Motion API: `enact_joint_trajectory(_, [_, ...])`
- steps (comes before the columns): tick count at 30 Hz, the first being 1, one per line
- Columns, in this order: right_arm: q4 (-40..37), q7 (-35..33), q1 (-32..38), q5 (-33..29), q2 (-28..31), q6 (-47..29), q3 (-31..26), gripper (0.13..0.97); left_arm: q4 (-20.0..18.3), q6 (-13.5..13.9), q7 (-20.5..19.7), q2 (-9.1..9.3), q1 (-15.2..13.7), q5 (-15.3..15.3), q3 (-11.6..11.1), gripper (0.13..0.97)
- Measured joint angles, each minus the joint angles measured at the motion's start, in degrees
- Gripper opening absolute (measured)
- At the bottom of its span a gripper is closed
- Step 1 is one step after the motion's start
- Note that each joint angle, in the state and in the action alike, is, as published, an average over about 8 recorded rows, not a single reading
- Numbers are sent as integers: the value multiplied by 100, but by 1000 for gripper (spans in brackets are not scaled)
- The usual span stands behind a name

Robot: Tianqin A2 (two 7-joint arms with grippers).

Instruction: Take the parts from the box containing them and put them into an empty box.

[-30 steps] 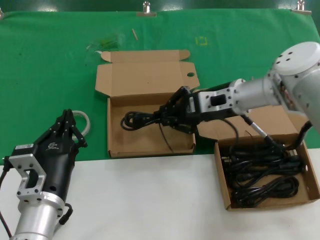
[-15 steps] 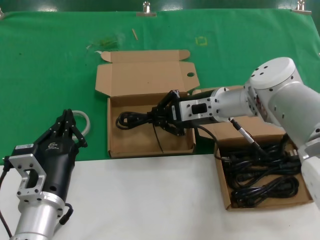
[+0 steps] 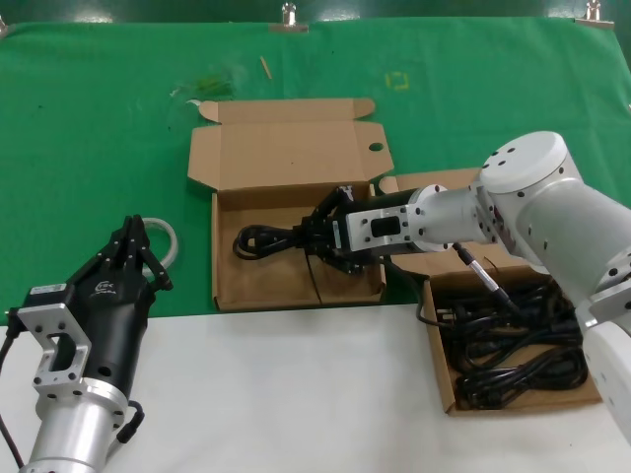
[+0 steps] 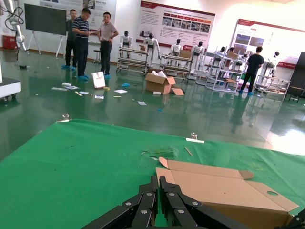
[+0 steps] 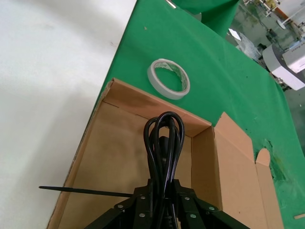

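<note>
The step in hand is placement. The right claw (image 3: 320, 236) is closed on one coiled power cord (image 3: 266, 237) and holds it low inside the empty box (image 3: 229, 292), the tray on the green cloth nearer the robot's left. In the right wrist view the cord's looped end (image 5: 164, 131) projects ahead of the fingers over the tray floor, short of the far wall. Whether the bundle already rests on the cardboard or hangs just above it cannot be told.

A thin black tie tail (image 5: 86, 192) sticks out sideways from the bundle, reaching over the tray's near wall.

The remaining cords (image 3: 513, 345) lie heaped in the source box (image 3: 442, 379) at the robot's right, on the white part of the counter (image 3: 296, 394). Several bundles are left, so the task is at an early stage.

The left claw (image 3: 131, 246) is parked near the front left, fingers together and holding nothing. The whitish tape ring (image 3: 168, 236) lies just beside it.

Next move — judged from this position: lower until the bundle is supported, part the fingers, then withdraw upward so that no loop is dragged out over the tray's near wall. The arm then has to swing back over the source box for the next cord.
</note>
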Motion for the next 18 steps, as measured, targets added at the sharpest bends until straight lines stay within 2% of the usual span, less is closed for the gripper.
enact_joint_trajectory(6, [12,-78,-51,30,-13,78,50,217,0,0,0,0,0,0,0,156])
enact_joint_trajectory(15, [4,-153,-63,75,12,114,149,286,0,0,0,0,0,0,0,156])
enact_joint_trajectory(18, [5,-152,-52,109,42,61,203,336,0,0,0,0,0,0,0,156])
